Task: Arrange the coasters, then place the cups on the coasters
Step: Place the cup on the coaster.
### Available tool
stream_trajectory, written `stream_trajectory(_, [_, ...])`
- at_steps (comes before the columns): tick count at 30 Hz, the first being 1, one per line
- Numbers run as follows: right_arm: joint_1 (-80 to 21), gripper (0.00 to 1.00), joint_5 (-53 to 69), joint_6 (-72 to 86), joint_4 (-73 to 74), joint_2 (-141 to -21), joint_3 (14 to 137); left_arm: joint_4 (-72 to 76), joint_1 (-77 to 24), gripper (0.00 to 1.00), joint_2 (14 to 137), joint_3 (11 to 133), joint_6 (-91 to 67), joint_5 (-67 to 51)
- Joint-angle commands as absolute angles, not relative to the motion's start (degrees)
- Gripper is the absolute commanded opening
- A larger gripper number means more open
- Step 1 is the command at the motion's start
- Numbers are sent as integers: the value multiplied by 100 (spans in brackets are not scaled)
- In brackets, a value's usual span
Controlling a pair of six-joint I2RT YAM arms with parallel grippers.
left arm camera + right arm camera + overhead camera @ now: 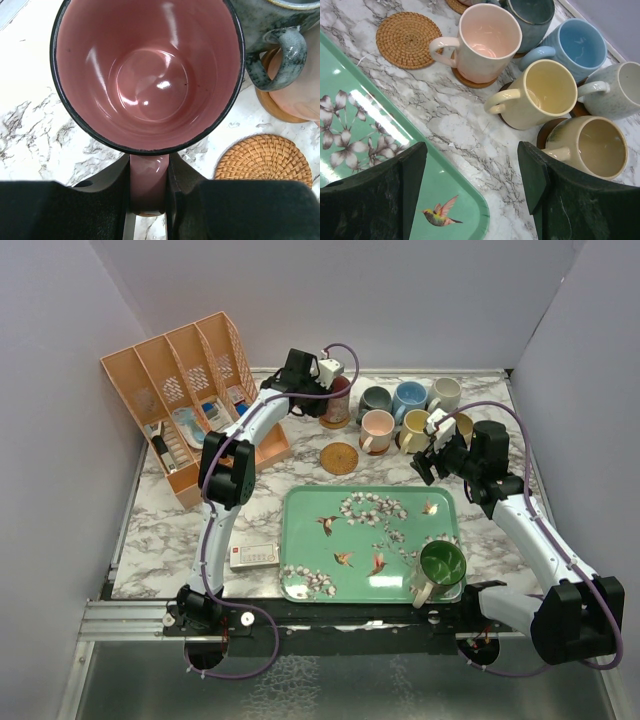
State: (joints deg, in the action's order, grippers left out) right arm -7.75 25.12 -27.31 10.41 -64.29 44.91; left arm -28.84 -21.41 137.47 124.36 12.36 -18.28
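Observation:
My left gripper (148, 167) is shut on the handle of the dark red cup (147, 70), which stands at the back left of the cup group (337, 405) with a sliver of tan coaster under it. Grey (375, 400), blue (408, 397), cream (443, 393), pink (377, 428), yellow (415, 427) and tan (460, 428) cups sit on coasters. One woven coaster (340, 458) lies bare. A green cup (441, 565) stands on the tray. My right gripper (472, 175) hangs open just behind the tray's corner, next to the tan cup (592, 147), with nothing between its fingers.
The green floral tray (370, 540) fills the near middle of the marble table. An orange file rack (185, 400) stands at the back left. A small white device (253, 557) lies left of the tray. Walls close in on three sides.

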Motion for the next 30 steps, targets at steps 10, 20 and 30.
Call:
stream_trajectory(10, [-747, 75, 2449, -2794, 1035, -6343, 4461, -2457, -2197, 0, 13571, 12711, 1360, -1812])
stream_trajectory(20, [-747, 75, 2430, -2789, 1033, -6322, 4465, -2391, -2224, 3, 13451, 12491, 1446, -1814])
stream_trajectory(30, [-747, 75, 2426, -2786, 1035, -6328, 4469, -2285, -2250, 12, 13306, 12214, 1358, -1725])
